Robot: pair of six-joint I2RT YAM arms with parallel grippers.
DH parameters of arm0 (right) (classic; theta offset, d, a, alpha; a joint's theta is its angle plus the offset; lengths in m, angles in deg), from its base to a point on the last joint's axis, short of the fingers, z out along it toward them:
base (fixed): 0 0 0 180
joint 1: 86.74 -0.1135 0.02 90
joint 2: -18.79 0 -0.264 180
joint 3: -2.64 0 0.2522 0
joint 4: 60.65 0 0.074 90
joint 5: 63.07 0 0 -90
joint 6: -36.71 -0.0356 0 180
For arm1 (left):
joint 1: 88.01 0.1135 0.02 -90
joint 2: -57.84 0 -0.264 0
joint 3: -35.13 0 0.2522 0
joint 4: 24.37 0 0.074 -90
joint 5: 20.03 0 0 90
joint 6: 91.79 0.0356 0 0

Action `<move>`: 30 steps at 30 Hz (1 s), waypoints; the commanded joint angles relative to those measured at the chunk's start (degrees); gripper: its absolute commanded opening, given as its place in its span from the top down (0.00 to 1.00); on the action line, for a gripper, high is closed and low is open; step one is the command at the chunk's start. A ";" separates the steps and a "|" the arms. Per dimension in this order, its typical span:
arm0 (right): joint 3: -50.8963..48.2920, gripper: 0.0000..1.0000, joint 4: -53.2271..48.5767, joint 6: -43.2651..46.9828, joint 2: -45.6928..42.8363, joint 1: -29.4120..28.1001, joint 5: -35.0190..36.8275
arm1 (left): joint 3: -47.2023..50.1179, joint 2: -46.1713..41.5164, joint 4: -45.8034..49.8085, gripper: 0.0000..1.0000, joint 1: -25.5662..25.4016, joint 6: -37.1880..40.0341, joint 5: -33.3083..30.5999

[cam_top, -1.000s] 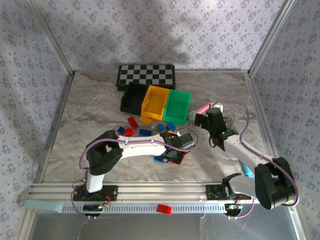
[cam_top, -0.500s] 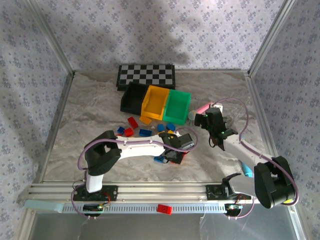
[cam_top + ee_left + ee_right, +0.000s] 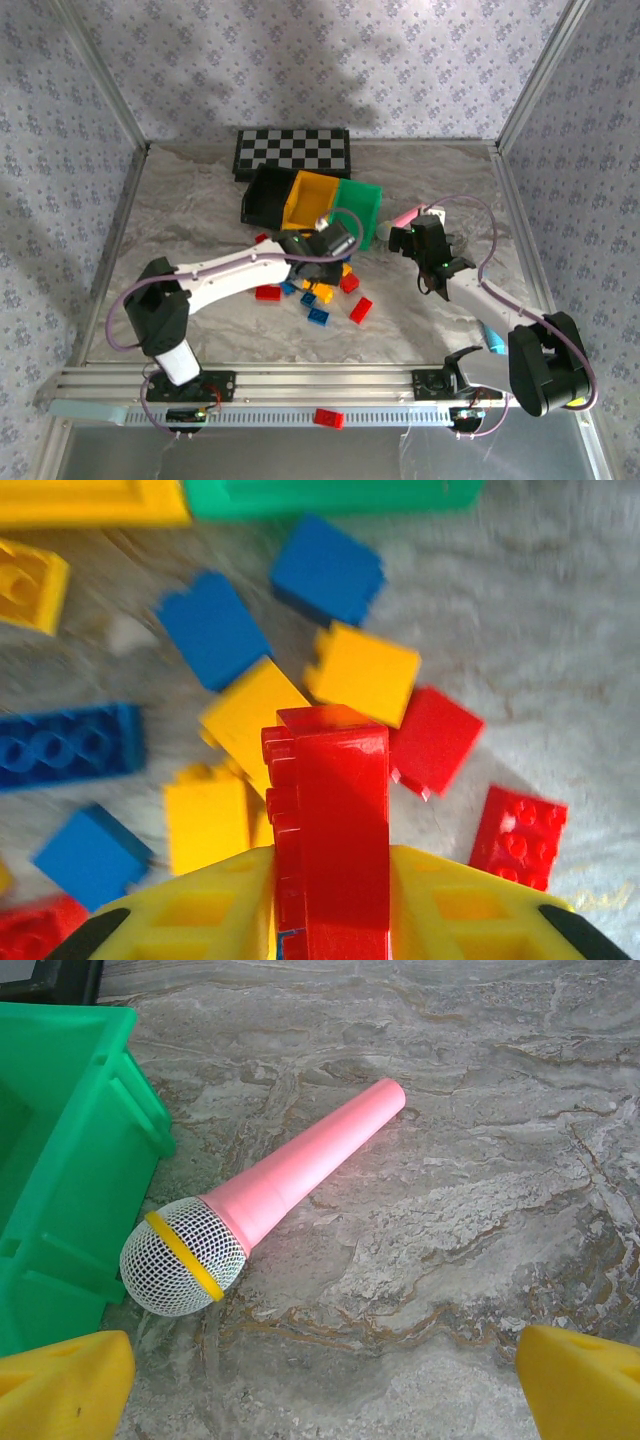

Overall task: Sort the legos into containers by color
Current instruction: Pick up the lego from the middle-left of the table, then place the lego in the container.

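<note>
Table (image 3: 180, 220): marble top, carries everything.
Bins: black bin (image 3: 262, 200), yellow bin (image 3: 308, 200) and green bin (image 3: 362, 205), in a row at the far side; contents unclear.
Left gripper (image 3: 333, 880): clamped on a red brick (image 3: 335, 780), just before the bins.
Right gripper (image 3: 320, 1370): jaws wide apart, above a pink microphone (image 3: 270, 1195).
Loose bricks (image 3: 267, 293): red, yellow and blue, scattered near the bins.
Progress: early; most sorting left.

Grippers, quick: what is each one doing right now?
Left gripper: shut on a red lego.
Right gripper: open, holding nothing.
</note>
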 commanded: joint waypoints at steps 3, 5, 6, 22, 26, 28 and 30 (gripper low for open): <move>1.64 0.00 -0.66 0.34 0.83 -0.41 1.05 | -9.49 1.25 2.32 0.68 9.87 9.12 0.16; 1.68 0.00 -0.34 0.47 1.08 -0.44 1.12 | -12.71 3.02 1.62 0.68 12.36 11.70 -1.23; 1.54 0.00 0.06 0.65 1.39 -0.42 1.35 | -14.34 4.14 0.87 0.68 13.76 12.65 -1.10; 2.90 0.00 -0.65 0.96 3.36 -0.41 0.82 | -38.35 26.36 5.27 0.46 21.69 18.92 0.94; 3.35 0.00 -1.12 0.96 3.58 -0.45 0.36 | -35.77 24.78 3.70 0.33 22.89 19.41 -0.43; 3.20 0.00 -0.82 0.89 3.62 -0.50 0.16 | -35.59 23.95 3.73 0.33 24.24 19.62 -0.76; 3.32 0.00 -0.85 0.87 3.91 -0.51 0.10 | -33.88 23.56 3.91 0.33 26.30 19.92 -0.86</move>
